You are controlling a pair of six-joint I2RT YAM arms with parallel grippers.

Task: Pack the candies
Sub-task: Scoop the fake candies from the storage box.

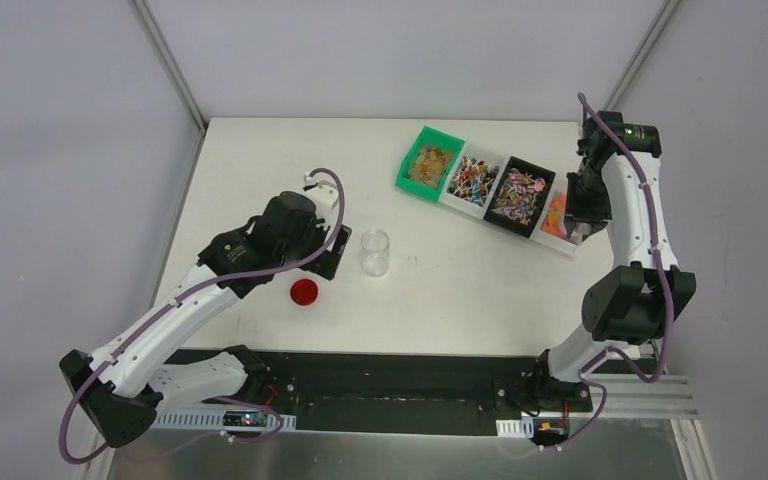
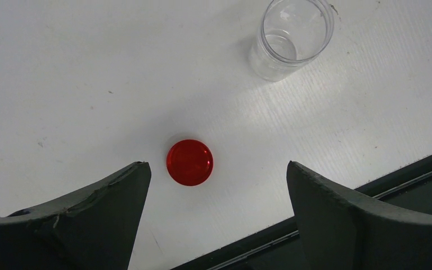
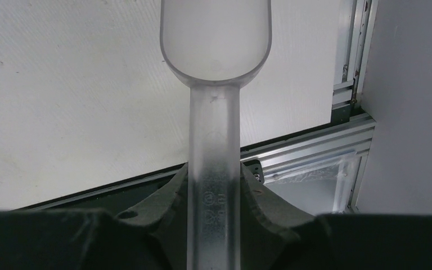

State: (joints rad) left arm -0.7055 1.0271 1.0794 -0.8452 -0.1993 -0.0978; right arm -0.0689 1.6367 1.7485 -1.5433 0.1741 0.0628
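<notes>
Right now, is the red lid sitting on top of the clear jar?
No, the red lid lies flat on the table, apart from the open clear jar.

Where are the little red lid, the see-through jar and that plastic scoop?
red lid (image 2: 189, 162): left wrist view, centre of its top face.
clear jar (image 2: 267, 61): left wrist view, its side wall.
clear scoop (image 3: 215, 39): right wrist view, its bowl.
</notes>
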